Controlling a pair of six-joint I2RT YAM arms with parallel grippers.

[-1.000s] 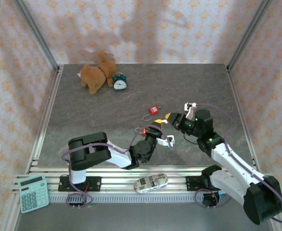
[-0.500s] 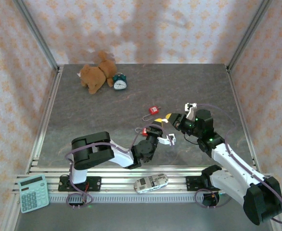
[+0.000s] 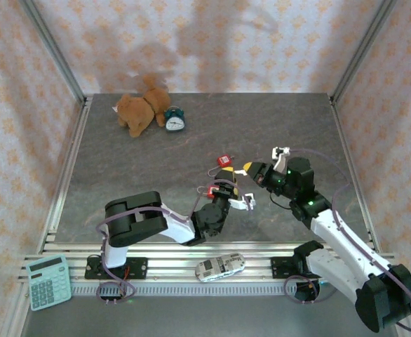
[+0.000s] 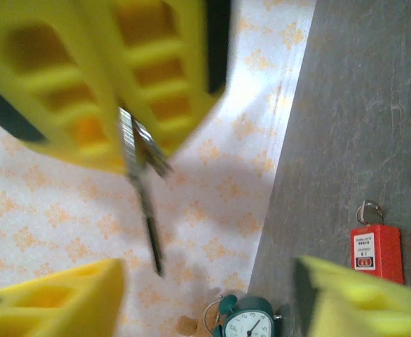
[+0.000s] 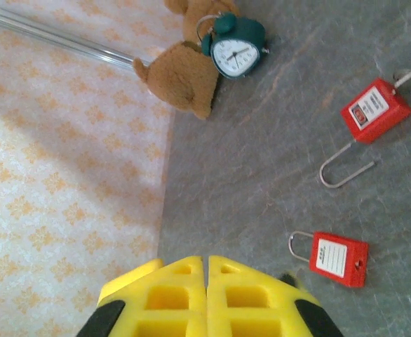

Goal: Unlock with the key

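Observation:
A silver key (image 4: 137, 151) sticks out roughly level from the yellow fingers of my right gripper (image 3: 248, 169), which is shut on its head just above my left gripper. In the right wrist view the right gripper (image 5: 205, 270) has its pads pressed together, and the key is hidden there. My left gripper (image 3: 237, 194) (image 4: 205, 302) is open under the key, with nothing between its fingers. One red padlock (image 3: 224, 161) (image 5: 376, 109) lies with its shackle swung open. A second red padlock (image 3: 209, 191) (image 5: 339, 258) lies beside the left gripper with its shackle closed.
A teal alarm clock (image 3: 174, 120) and a brown plush toy (image 3: 141, 109) sit at the back left. A calculator (image 3: 48, 281) and a patterned case (image 3: 219, 267) rest on the front rail. Patterned walls and metal posts enclose the table (image 3: 283, 126).
The left gripper has opened and let go of the key. The right gripper has closed fully on the key and shifted slightly up.

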